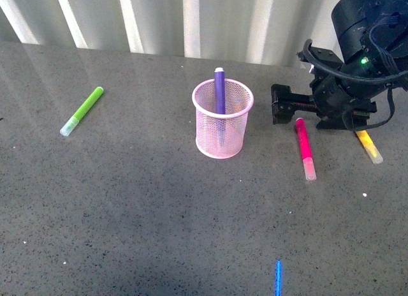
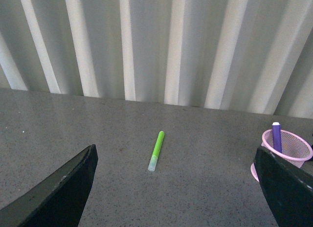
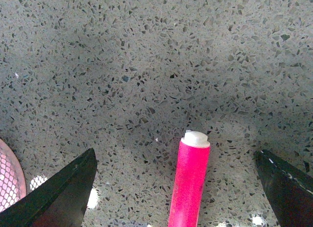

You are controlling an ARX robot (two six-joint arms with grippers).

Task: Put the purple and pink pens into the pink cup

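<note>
A lab-style test bench is indicated: speckled grey stone tabletop [image 1: 127,213], backed by white ribbed wall panelling [image 1: 159,18].

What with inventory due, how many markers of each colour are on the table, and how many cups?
Purple marker: 1
Pink marker: 1
Lime-green marker: 1
Yellow marker: 1
Pink mesh cup: 1
Total: 5
Blue streak near the front: unclear, uncounted.

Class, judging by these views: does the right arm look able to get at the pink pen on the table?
Probably yes: the right gripper is open by one end of the pink pen, which shows between its jaws; nothing covers it.
</note>
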